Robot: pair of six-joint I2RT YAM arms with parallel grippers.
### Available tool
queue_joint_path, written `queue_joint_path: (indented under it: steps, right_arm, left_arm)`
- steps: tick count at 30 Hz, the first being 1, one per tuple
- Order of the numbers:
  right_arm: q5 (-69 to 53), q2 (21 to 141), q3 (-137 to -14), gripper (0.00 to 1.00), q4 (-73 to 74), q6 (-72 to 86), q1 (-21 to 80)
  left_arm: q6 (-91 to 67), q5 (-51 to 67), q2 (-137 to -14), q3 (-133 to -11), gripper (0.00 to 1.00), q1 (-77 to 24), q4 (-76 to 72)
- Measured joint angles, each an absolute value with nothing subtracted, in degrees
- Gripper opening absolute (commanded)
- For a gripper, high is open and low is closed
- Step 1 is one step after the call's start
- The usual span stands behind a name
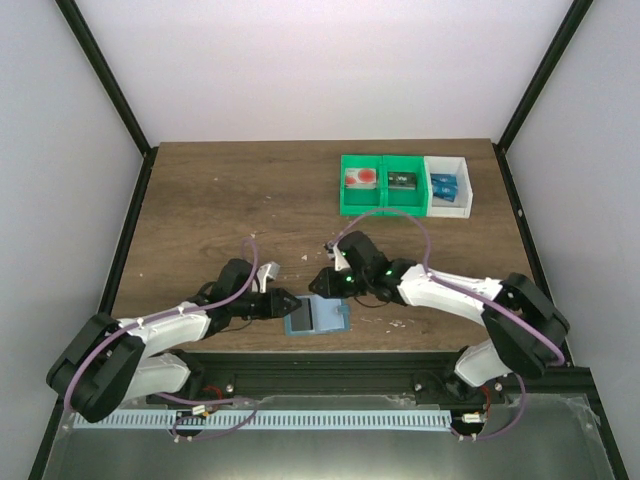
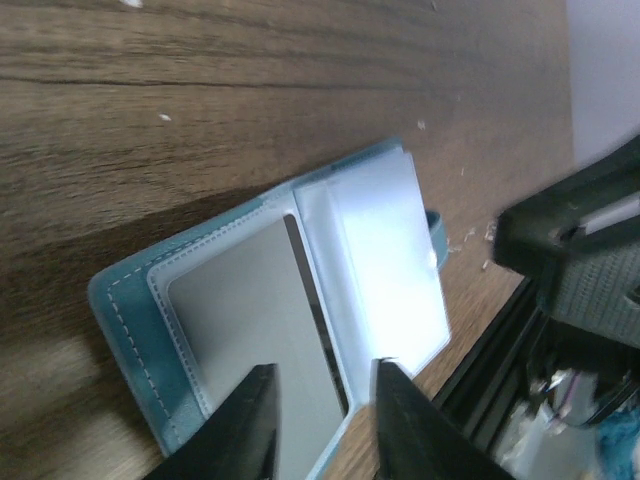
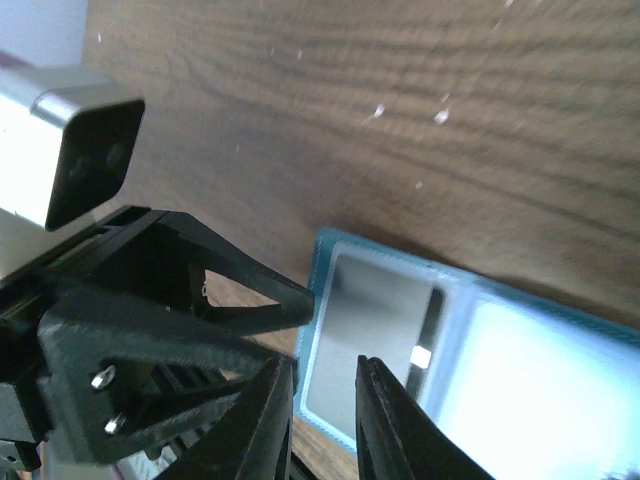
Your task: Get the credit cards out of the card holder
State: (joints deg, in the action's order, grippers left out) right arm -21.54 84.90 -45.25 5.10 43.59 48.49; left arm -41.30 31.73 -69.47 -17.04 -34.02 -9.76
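Open card holder [image 1: 316, 316] lies flat on surface [image 1: 230, 200] between left gripper [image 2: 322, 375] and right gripper [image 3: 325, 368], both narrowly parted over its edges, grip unclear.

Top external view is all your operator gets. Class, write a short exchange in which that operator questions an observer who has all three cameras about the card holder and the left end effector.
Operator: Is the card holder open or folded?
Observer: Open. The left wrist view shows the card holder lying flat on the table, with one grey panel and one clear sleeve washed out by glare.
Operator: How does the left end effector sit on it?
Observer: The left end effector is at the holder's left edge. Its jaws are apart and the fold line runs between them. I cannot tell whether it pinches anything.
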Motion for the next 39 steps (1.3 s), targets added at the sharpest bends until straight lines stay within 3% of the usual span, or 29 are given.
queue_joint_path:
  steps: [3, 4, 39]
  right_arm:
    - [-21.74, 87.72, -45.25, 0.18, 2.87, 44.91, 49.84]
    - [-21.82, 88.53, -45.25, 0.18, 2.42, 45.17, 50.11]
    - [-20.97, 94.15, -41.39, 0.22, 0.73, 46.39, 52.73]
  left_arm:
    - [-41.17, 31.62, -69.47, -16.69, 0.01, -34.02, -10.02]
    - [-40.71, 31.59, -69.47, -16.67, 0.0, -34.02, -10.26]
    - [-40.03, 28.8, -74.61, -15.62, 0.0, -34.02, -10.07]
